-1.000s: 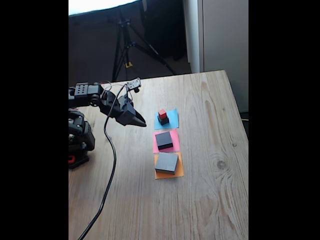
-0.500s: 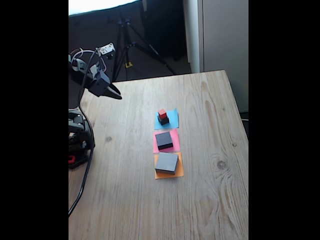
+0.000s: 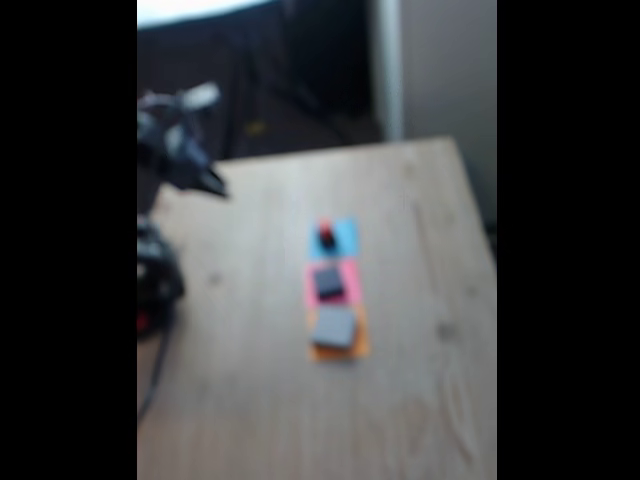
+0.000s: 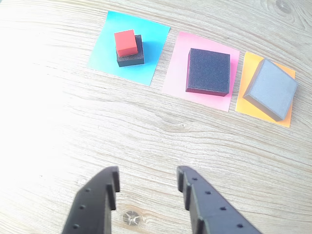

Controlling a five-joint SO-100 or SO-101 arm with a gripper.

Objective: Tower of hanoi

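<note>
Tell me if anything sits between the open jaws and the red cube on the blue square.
Nothing visible does. In the wrist view, only bare wooden table lies between the gripper and the red cube, which sits atop the small black block.

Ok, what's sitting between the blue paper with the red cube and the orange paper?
In the wrist view, the pink paper square lies between them, carrying the middle-sized black block.
</note>
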